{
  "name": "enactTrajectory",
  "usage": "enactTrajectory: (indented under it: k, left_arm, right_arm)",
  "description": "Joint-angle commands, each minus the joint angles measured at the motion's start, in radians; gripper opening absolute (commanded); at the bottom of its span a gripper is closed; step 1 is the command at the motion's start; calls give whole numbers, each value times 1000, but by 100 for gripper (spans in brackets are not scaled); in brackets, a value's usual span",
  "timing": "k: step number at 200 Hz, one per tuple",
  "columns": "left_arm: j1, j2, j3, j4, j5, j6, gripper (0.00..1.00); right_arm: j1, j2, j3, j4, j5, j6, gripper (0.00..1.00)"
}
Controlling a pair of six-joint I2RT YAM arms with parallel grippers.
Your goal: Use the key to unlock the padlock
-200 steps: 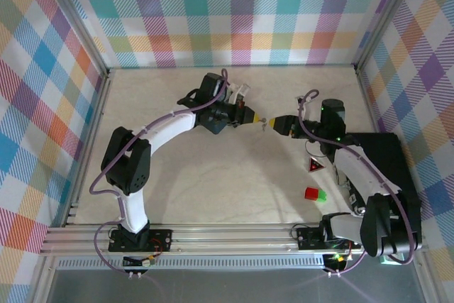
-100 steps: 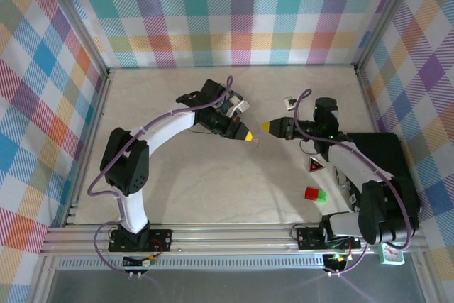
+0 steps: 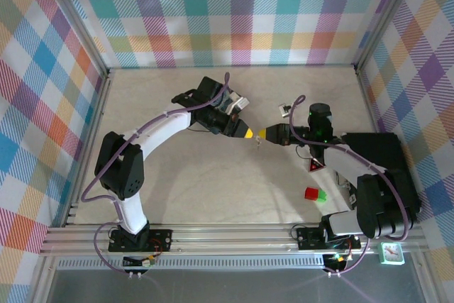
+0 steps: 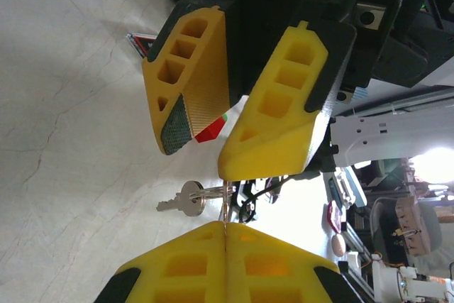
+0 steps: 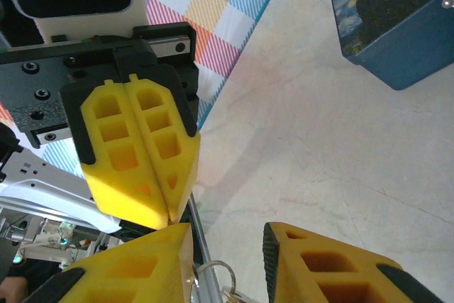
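Key (image 3: 259, 142), from above: held over the table (image 3: 184, 189), between left gripper (image 3: 248, 133) and right gripper (image 3: 265, 133), yellow tips nearly meeting. From left wrist: key (image 4: 186, 202) gripped by its ring, wire pinched in tightly closed left gripper (image 4: 225, 228); right gripper (image 4: 204, 155) opposite, fingers narrowly parted. From right wrist: key (image 5: 213, 274) found inside that narrow gap, not clamped by it; blue tin (image 5: 397, 19) well apart on the table.

Left hand (image 3: 250, 133) meets right hand (image 3: 263, 133) head-on, bare tabletop (image 3: 213, 182) toward the bases
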Motion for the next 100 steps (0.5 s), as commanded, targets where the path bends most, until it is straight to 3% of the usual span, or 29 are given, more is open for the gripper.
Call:
enactTrajectory:
  k: [1,100]
  left_arm:
    - [7,-23,-8,0,28,20,0]
    - [7,-22,-13,7,24,12,0]
  right_arm:
    - [6,-41,-10,47,-30,15,33]
    - [53,-21,-9,0,-56,4,27]
